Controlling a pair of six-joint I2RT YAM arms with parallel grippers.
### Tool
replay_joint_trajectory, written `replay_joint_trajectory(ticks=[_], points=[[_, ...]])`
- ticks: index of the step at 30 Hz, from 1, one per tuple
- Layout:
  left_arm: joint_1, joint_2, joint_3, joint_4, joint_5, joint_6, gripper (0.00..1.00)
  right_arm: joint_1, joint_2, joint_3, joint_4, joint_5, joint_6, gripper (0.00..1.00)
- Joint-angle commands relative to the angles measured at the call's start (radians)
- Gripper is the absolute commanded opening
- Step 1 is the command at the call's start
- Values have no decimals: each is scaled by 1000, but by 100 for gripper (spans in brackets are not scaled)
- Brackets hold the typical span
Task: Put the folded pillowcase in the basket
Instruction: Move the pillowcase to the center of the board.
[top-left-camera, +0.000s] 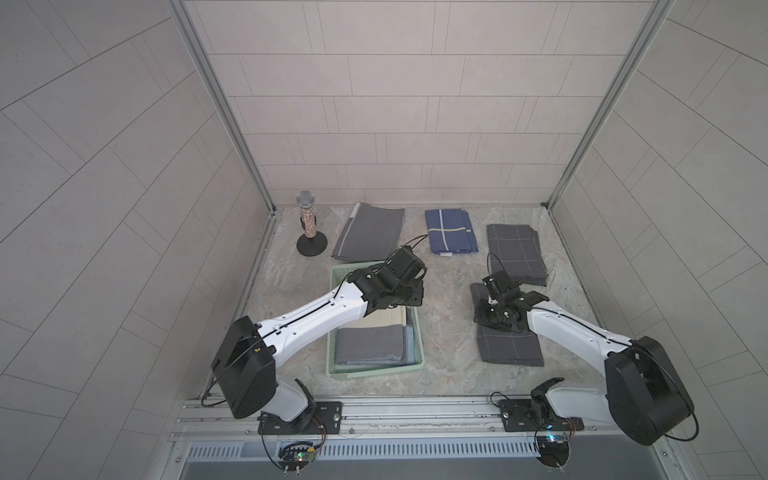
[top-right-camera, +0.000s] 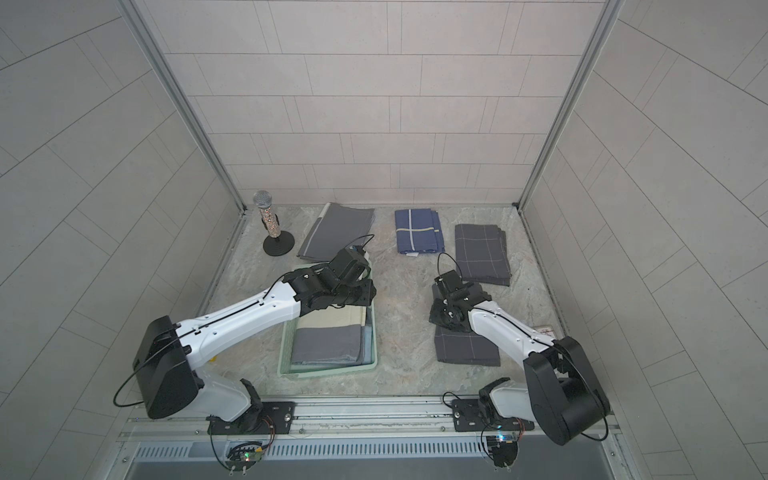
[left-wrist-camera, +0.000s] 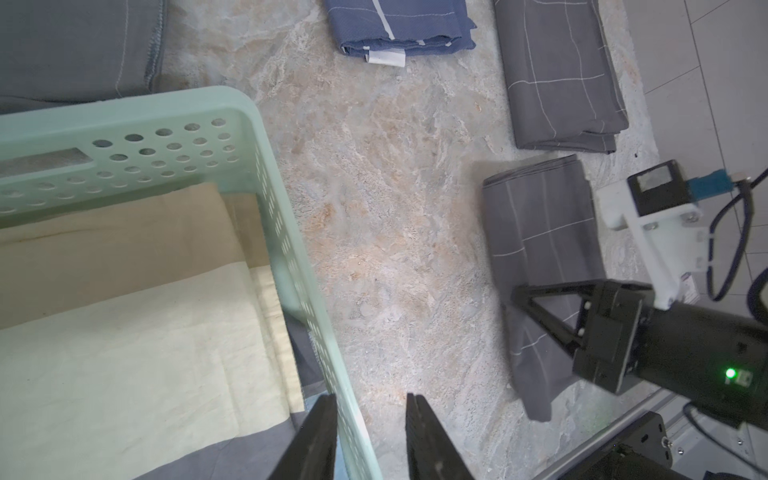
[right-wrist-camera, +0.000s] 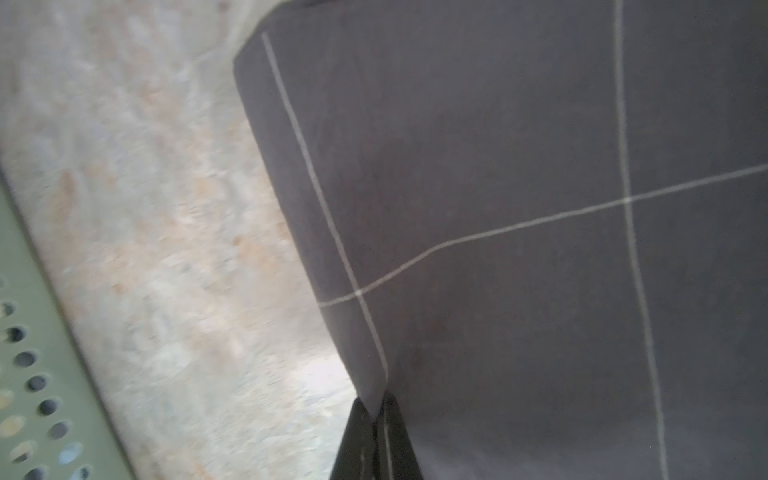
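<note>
The mint-green basket (top-left-camera: 376, 371) (top-right-camera: 328, 371) sits at centre-left and holds folded cream and grey cloths. My left gripper (left-wrist-camera: 371, 399) hovers over its far right corner (top-left-camera: 411, 291), open, with the basket's side wall (left-wrist-camera: 291, 249) between its fingers. The folded pillowcase (top-left-camera: 509, 347) (top-right-camera: 465, 347), dark grey with thin white check lines, lies to the right of the basket. My right gripper (right-wrist-camera: 376, 405) is shut on the edge of the pillowcase (right-wrist-camera: 498, 166) that faces the basket, and that edge is lifted into a ridge (left-wrist-camera: 536, 232).
Along the back lie a plain grey cloth (top-left-camera: 370, 232), a blue folded cloth (top-left-camera: 449, 230) and another grey checked one (top-left-camera: 515, 253). A glittery microphone on a round stand (top-left-camera: 308, 224) stands at the back left. Tiled walls close in three sides.
</note>
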Motion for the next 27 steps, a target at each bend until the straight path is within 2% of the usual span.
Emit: replay_joint_trajectory(ticks=[1, 3, 5, 8, 12, 16, 21, 24, 27], points=[[-4, 15, 46, -3, -5, 0, 37, 68, 67, 62, 68, 25, 130, 12], [-4, 25, 58, -7, -5, 1, 42, 81, 144, 100, 95, 15, 143, 28], [-3, 35, 69, -11, -3, 2, 47, 81, 202, 128, 117, -26, 144, 36], [-3, 55, 82, -6, 1, 4, 51, 81, 182, 119, 129, -47, 144, 40], [-8, 123, 136, -3, 42, 10, 52, 55, 14, 92, 14, 22, 89, 42], [-35, 235, 246, -18, 72, 25, 52, -69, -174, 17, -103, 61, 24, 46], [-45, 403, 368, 2, 126, 3, 56, -308, -355, -48, -230, 17, -73, 51], [-45, 503, 450, -4, 148, 10, 57, -377, -397, -48, -267, -4, -107, 54], [-45, 601, 521, -14, 177, 7, 58, -392, -393, -41, -287, -2, -129, 58]])
